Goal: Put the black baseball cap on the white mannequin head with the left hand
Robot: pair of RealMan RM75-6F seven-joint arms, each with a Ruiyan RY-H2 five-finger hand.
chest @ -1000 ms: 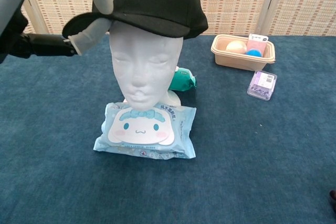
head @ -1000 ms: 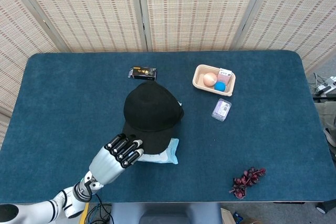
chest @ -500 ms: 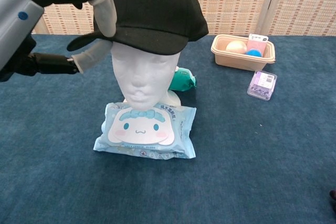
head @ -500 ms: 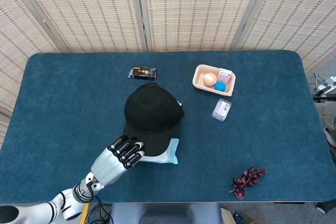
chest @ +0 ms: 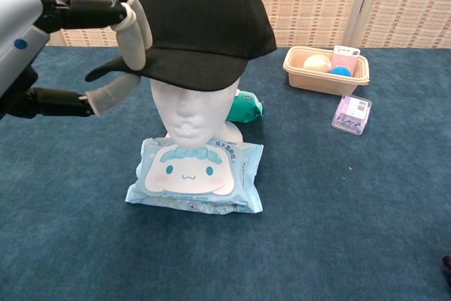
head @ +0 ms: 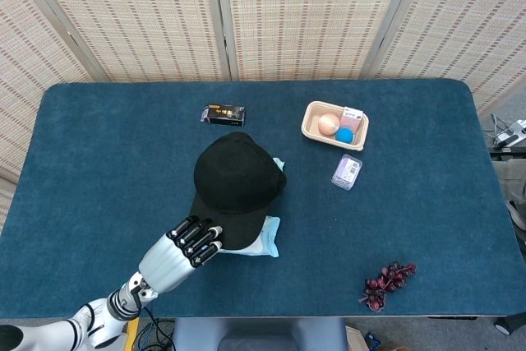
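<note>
Woven reed screens point(head: 296, 14) stand behind a table point(head: 99, 145) covered in dark blue cloth. Near its middle, the white mannequin head point(chest: 192, 107) stands upright behind a pale blue wipes pack point(chest: 194, 177), and the black baseball cap point(chest: 201, 22) sits on top of it. The left hand point(chest: 53, 29) pinches the cap's brim between thumb and fingers. A beige tray point(head: 312, 131), a small black box point(head: 223, 113) and dark red grapes point(head: 386, 284) lie well apart on the cloth.

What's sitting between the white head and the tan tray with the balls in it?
In the chest view, a teal packet lies behind the mannequin head, toward the tan tray. Past it, only bare blue tablecloth.
</note>
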